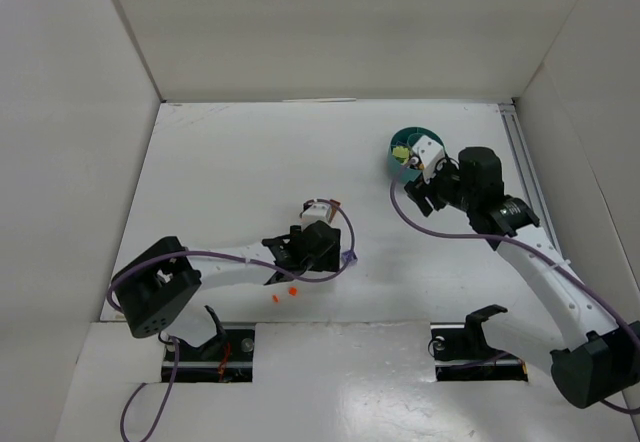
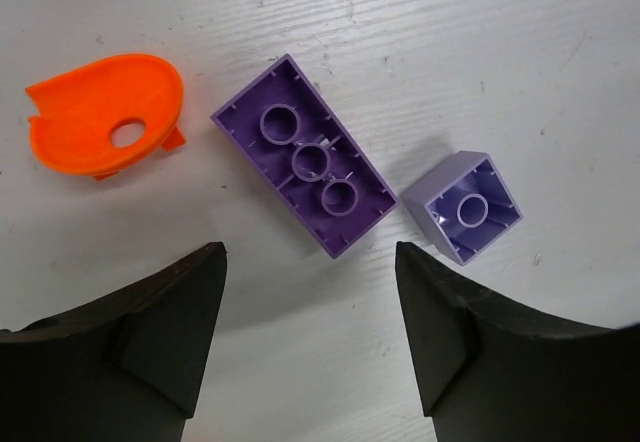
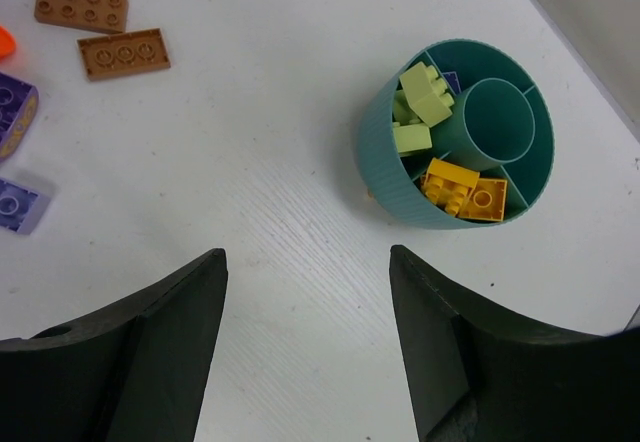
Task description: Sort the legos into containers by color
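Note:
My left gripper [image 2: 310, 262] [image 1: 312, 247] is open and empty, low over the table. Just ahead of its fingertips lie an upside-down purple brick [image 2: 305, 156], a small lavender brick [image 2: 463, 205] and an orange rounded piece [image 2: 100, 114]. My right gripper [image 3: 306, 262] [image 1: 415, 194] is open and empty, hovering near the round teal dish [image 3: 390, 177] [image 1: 402, 140]. The dish holds light green bricks [image 3: 425, 97] in one compartment and yellow-orange bricks [image 3: 462, 190] in another; its inner ring is empty. Two brown plates [image 3: 80, 6] [image 3: 124, 54] lie far left in the right wrist view.
White walls enclose the table on three sides, and a metal rail [image 1: 522, 162] runs along the right edge. Small orange bits [image 1: 292, 290] lie near the front edge by the left arm. A purple cable [image 1: 420, 224] loops off the right arm.

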Robot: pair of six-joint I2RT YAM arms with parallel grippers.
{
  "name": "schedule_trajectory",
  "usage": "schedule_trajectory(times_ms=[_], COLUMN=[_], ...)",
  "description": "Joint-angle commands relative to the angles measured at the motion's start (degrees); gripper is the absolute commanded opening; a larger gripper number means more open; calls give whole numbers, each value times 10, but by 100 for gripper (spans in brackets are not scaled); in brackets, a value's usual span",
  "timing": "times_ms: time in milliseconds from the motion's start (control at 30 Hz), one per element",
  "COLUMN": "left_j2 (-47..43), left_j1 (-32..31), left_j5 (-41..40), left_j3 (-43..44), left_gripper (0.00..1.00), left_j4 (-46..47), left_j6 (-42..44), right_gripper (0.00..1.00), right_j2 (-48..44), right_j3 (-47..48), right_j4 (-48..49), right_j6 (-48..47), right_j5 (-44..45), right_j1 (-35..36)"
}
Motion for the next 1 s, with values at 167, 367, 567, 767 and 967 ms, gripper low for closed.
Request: schedule_trajectory(times_ms=[167, 367, 567, 767, 967], left_j2=[33, 97, 103, 103, 56], left_j1=[-1, -1, 9, 9, -14], left_j5=[-11, -68, -83, -83, -138], left_j3=[38, 95, 100, 100, 100], left_gripper=[64, 48, 37, 10, 0], left_j4=[-2, -72, -101, -106, -78], left_j6=[-54, -142, -172, -156, -29], right_gripper=[71, 71, 71, 71, 72], right_j2=[-22, -38, -44, -44, -38], right_j3=[-9, -14, -14, -19, -19], right_j4=[3, -2, -2, 3, -23], right_j6=[2, 2, 2, 2, 25], right_j5=[4, 10, 15, 4, -32], right_j1=[-9, -15, -15, -20, -20])
